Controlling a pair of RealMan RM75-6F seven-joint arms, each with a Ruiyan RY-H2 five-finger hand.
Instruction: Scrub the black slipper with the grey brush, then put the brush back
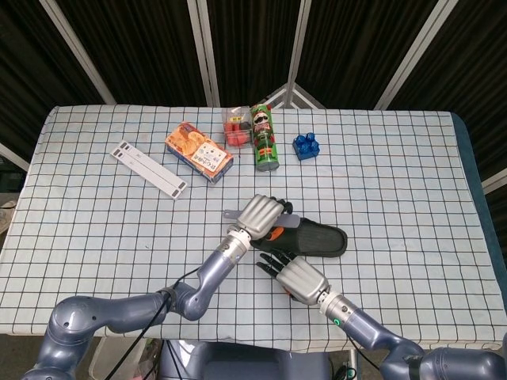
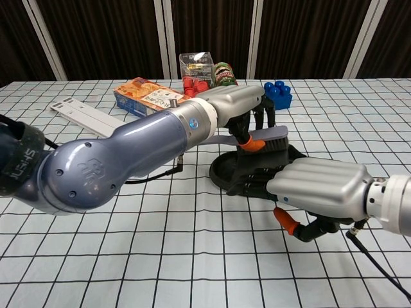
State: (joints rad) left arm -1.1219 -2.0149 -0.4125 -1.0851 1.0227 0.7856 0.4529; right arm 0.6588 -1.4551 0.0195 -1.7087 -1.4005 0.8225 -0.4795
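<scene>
Left hand (image 2: 241, 102) grips the grey brush (image 2: 266, 136) over the black slipper (image 1: 313, 238) (bristles down), right hand (image 2: 318, 187) open at the slipper's near edge

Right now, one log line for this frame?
phase: scrubbing | left hand: holds grey brush over black slipper | right hand: steadies slipper's near end
</scene>
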